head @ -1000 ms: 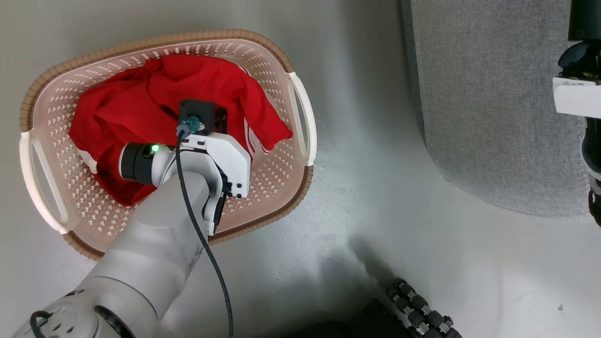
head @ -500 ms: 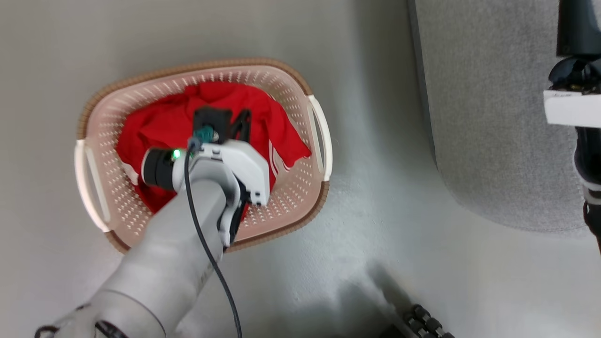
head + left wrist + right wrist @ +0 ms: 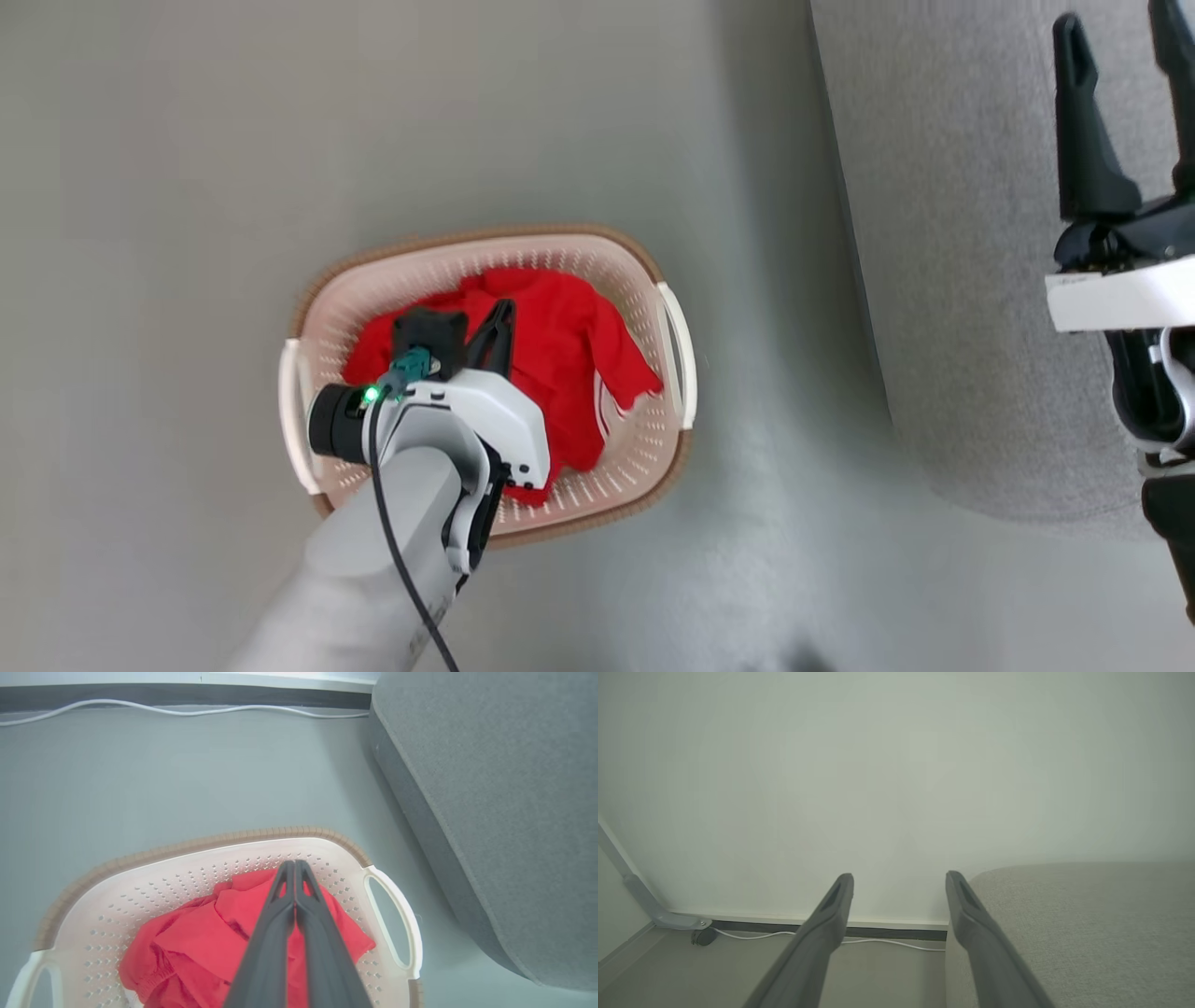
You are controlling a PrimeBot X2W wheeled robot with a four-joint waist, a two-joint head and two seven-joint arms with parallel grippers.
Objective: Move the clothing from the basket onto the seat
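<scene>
Left hand (image 3: 295, 864) pinched closed above the clothing (image 3: 196, 938), no cloth seen between tips; clothing lies bunched in basket (image 3: 140, 877). Right hand (image 3: 899, 879) spread over seat (image 3: 490, 788). Risk: lift comes up empty if grip missed fabric.

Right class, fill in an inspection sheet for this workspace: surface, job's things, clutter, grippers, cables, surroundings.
Surface: grey floor.
Job's things: clothing bunched inside the basket, which stands on the floor beside the seat, apart from it.
Clutter: nothing seen.
Grippers: left gripper shut, over the clothing, no cloth seen between its fingers; right gripper open, by the seat.
Cables: white cable along the wall base; dark cable on the left arm.
Surroundings: pale wall; grey metal strut.
</scene>
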